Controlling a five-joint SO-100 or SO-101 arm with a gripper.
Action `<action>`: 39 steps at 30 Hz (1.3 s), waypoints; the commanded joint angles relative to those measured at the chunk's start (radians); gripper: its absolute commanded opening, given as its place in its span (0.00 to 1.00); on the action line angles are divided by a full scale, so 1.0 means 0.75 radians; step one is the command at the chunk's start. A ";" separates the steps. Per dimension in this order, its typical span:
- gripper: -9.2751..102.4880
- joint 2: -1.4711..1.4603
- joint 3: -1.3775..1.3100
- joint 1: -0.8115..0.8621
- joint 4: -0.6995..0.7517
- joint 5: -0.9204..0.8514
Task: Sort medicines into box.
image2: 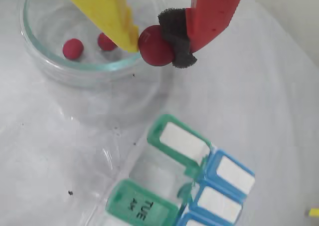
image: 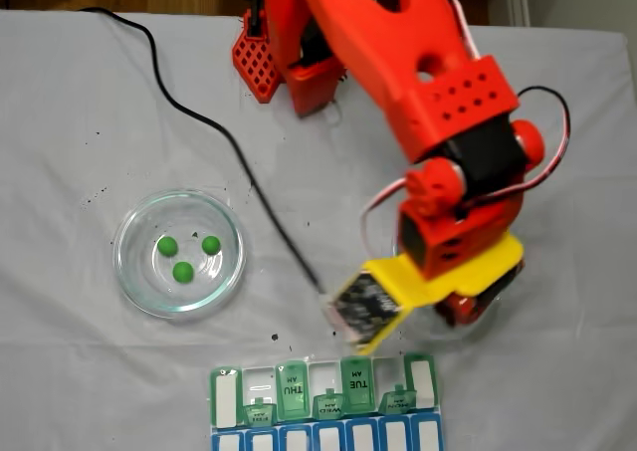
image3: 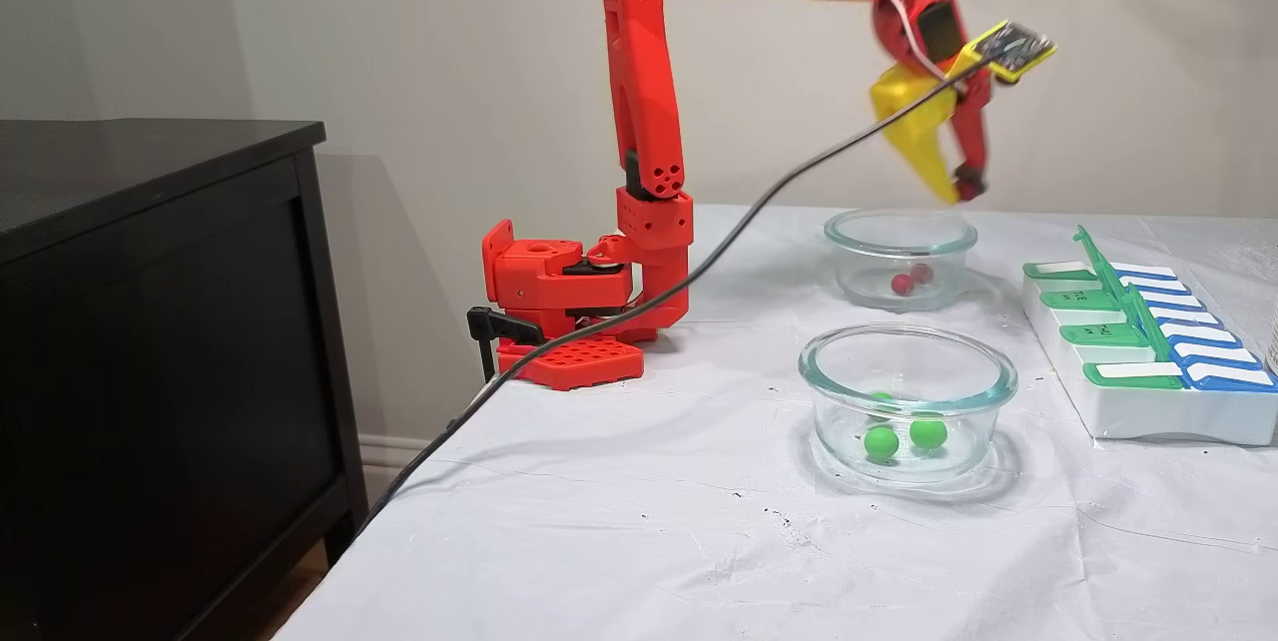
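My gripper [image2: 152, 41] is shut on a dark red ball [image2: 155, 47], pinched between the yellow finger [image2: 107, 11] and the red finger's black foam pad [image2: 177, 39]. In a fixed view the gripper [image3: 960, 190] hangs above the far glass dish [image3: 901, 234]. Two more red balls [image2: 73, 49] [image2: 105, 41] lie in that dish [image2: 55, 69]. Three green balls [image: 167, 245] [image: 210, 243] [image: 182, 271] rest in the other glass dish [image: 131, 272]. The pill box [image: 326, 396] lies by the table's near edge, some green lids flipped up. The box [image2: 199, 171] sits just below the gripper in the wrist view.
A black cable [image: 214, 127] runs across the white cloth from the wrist camera. The arm's red base [image3: 564, 307] is clamped at the table's far edge. A dark cabinet [image3: 150, 321] stands beside the table.
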 commanded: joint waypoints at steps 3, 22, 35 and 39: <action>0.08 -0.149 -0.243 0.078 0.004 0.084; 0.08 -0.331 -0.213 0.188 -0.188 0.086; 0.08 -0.362 -0.186 0.174 -0.303 0.078; 0.08 -0.393 -0.168 0.160 -0.340 0.061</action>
